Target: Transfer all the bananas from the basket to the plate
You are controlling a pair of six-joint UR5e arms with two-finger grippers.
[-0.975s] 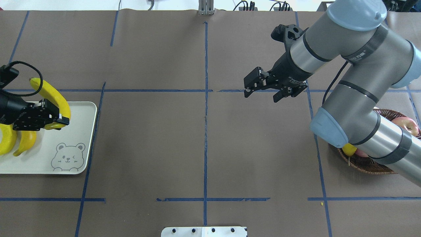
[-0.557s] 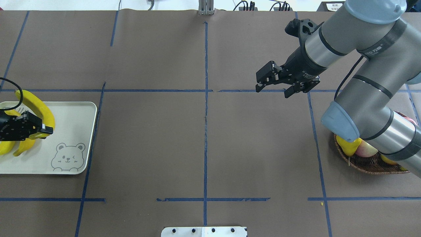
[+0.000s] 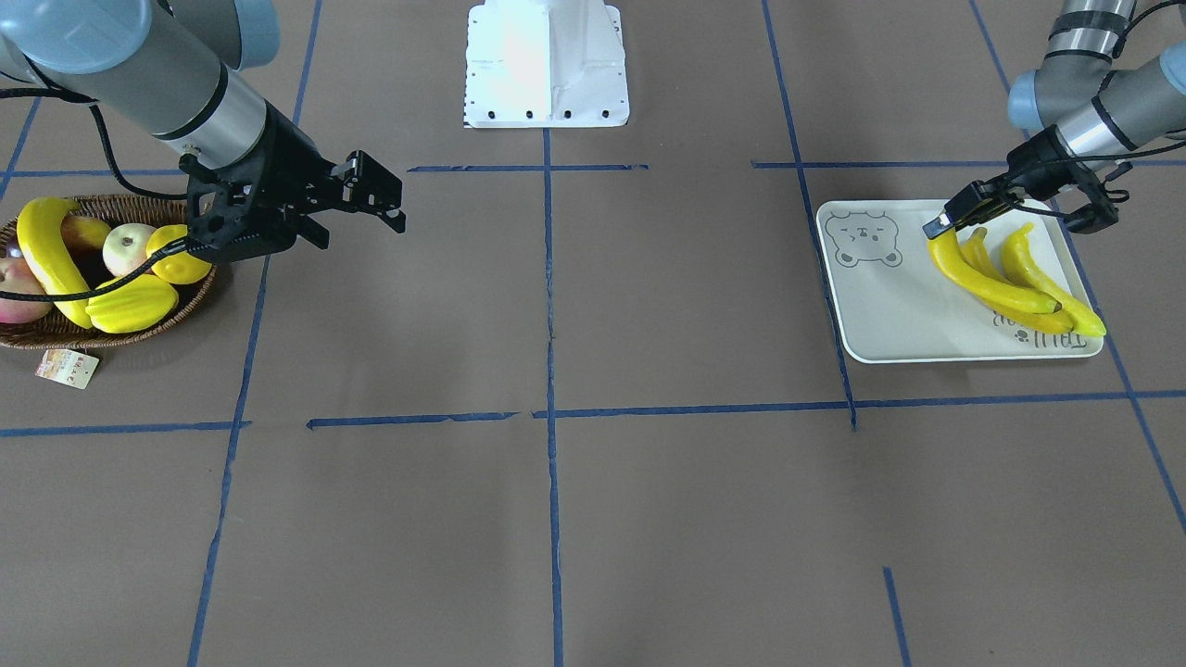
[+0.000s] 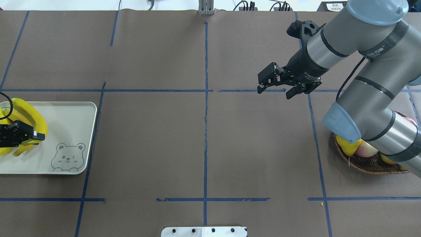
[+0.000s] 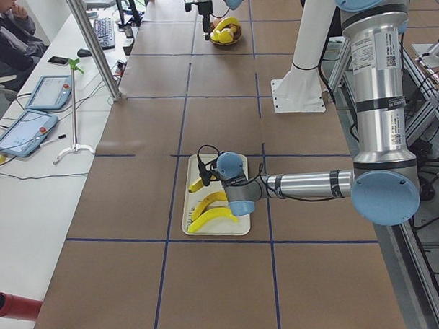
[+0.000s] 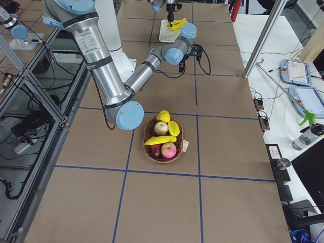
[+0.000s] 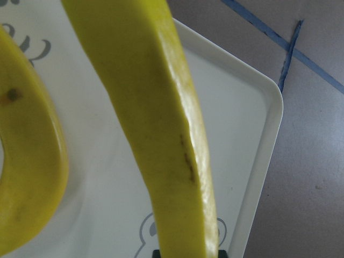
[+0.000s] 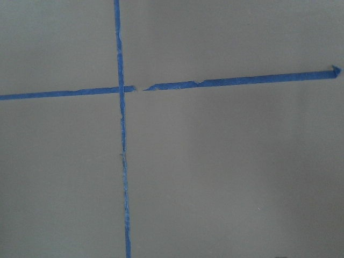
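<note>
Yellow banana [image 3: 987, 285] is dangling low over the plate [image 4: 69, 121], the left gripper [image 4: 37, 136] clamping it beside two bananas [image 3: 1044, 275] lying there. Well apart from the plate, the basket [image 3: 111, 338] is holding another banana [image 3: 42, 250] among apples [image 3: 125, 245]. Between them the right gripper [image 4: 274, 93] is hovering, jaws wide and empty.

Only the brown table [image 8: 231, 177] shows, seen from above. A strip of blue tape [image 8: 123, 161] runs from top edge to bottom edge, left of centre. A second strip [image 8: 236, 81] crosses it in the upper part, rising slightly rightward, with a small break just right of the crossing.
</note>
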